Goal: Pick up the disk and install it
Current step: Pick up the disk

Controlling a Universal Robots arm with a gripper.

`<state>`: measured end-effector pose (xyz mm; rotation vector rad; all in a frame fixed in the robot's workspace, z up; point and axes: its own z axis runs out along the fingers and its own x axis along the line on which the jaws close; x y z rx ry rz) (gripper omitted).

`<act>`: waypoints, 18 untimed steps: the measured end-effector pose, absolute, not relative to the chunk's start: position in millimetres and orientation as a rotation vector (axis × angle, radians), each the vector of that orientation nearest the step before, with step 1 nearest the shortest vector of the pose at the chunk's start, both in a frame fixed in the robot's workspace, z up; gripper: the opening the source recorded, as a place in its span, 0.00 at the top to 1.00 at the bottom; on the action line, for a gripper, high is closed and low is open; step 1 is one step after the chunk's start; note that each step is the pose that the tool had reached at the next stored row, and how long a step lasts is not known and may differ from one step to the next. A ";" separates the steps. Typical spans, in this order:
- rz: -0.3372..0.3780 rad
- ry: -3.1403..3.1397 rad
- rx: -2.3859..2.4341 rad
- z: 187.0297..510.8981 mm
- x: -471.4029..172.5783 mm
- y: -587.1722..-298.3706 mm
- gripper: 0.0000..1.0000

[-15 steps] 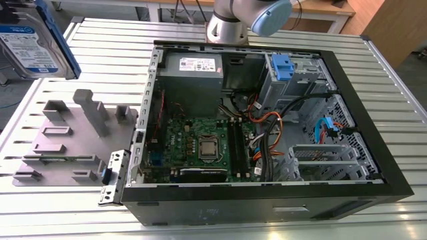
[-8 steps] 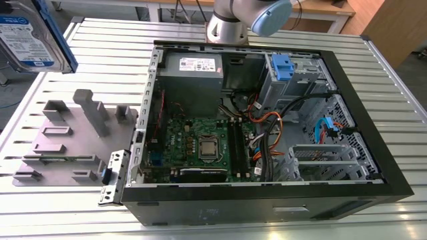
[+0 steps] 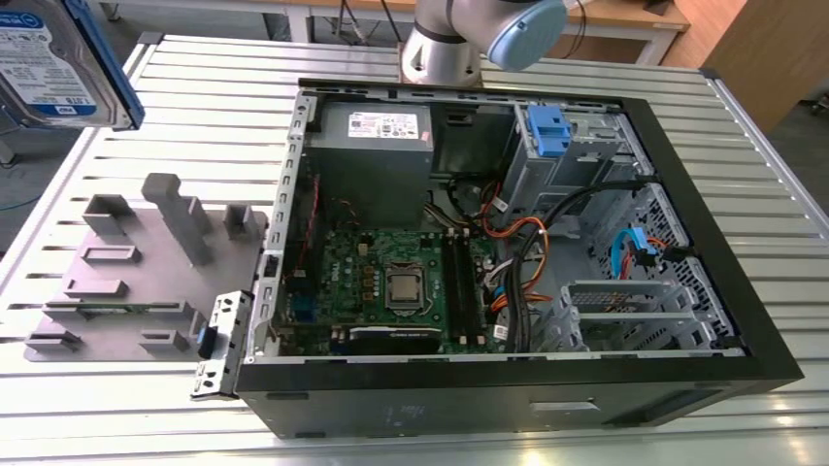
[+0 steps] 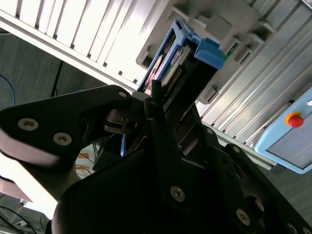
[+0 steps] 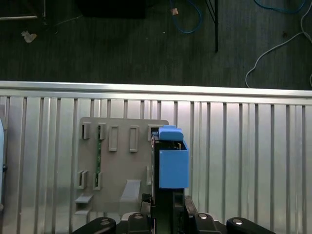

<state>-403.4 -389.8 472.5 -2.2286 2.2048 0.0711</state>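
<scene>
Pinching the disk [image 5: 171,168] edgewise in the gripper [image 5: 168,207], jaws pressed on its faces, seemingly to suit a straight slide-in. Holding it aloft over the grey fixture plate [image 3: 130,282], at ten o'clock of the open computer case [image 3: 492,408]; not yet installed.

Robotics lab: slatted aluminium bench [image 3: 194,87], opened computer case [image 3: 518,393], fixture plate [image 3: 136,277], loose floor cables [image 5: 216,29].
</scene>
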 end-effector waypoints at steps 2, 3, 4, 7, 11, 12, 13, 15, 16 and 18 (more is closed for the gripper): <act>0.071 2.205 -2.229 472.5 -403.4 -389.9 0.65; 0.071 2.205 -2.229 472.6 -403.4 -389.9 0.65; 0.071 2.205 -2.229 472.6 -403.4 -389.9 0.65; 0.071 2.205 -2.229 474.2 -403.4 -389.9 0.65; 0.071 2.205 -2.229 474.3 -403.4 -389.9 0.65; 0.071 2.205 -2.229 474.4 -403.4 -389.9 0.65; 0.071 2.205 -2.229 474.4 -403.4 -389.9 0.65; 0.071 2.205 -2.229 474.4 -403.4 -389.9 0.65; 0.071 2.205 -2.229 474.4 -403.4 -389.8 0.65; 0.071 2.205 -2.229 474.5 -403.1 -389.8 0.65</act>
